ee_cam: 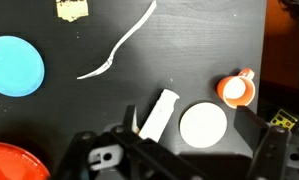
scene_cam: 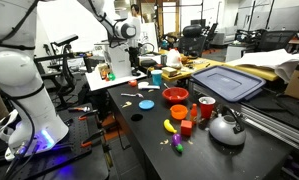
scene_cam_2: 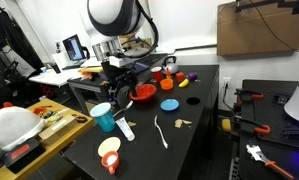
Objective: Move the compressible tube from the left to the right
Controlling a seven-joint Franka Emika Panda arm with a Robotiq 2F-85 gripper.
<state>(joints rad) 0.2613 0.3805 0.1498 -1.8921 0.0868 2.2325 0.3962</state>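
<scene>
Five things lie across the dark worktop [ee_cam: 209, 50] in the wrist view: a blue disc [ee_cam: 14, 65], a bent white utensil [ee_cam: 119, 45], the white tube [ee_cam: 159, 115], a round white lid [ee_cam: 203, 123] just beside it, then an orange cup [ee_cam: 236, 90]. The jaws hang over the tube's near end, spread wide and empty. Closing slightly off to the right would likely snag the lid, and a hard squeeze could buckle the soft tube.
</scene>
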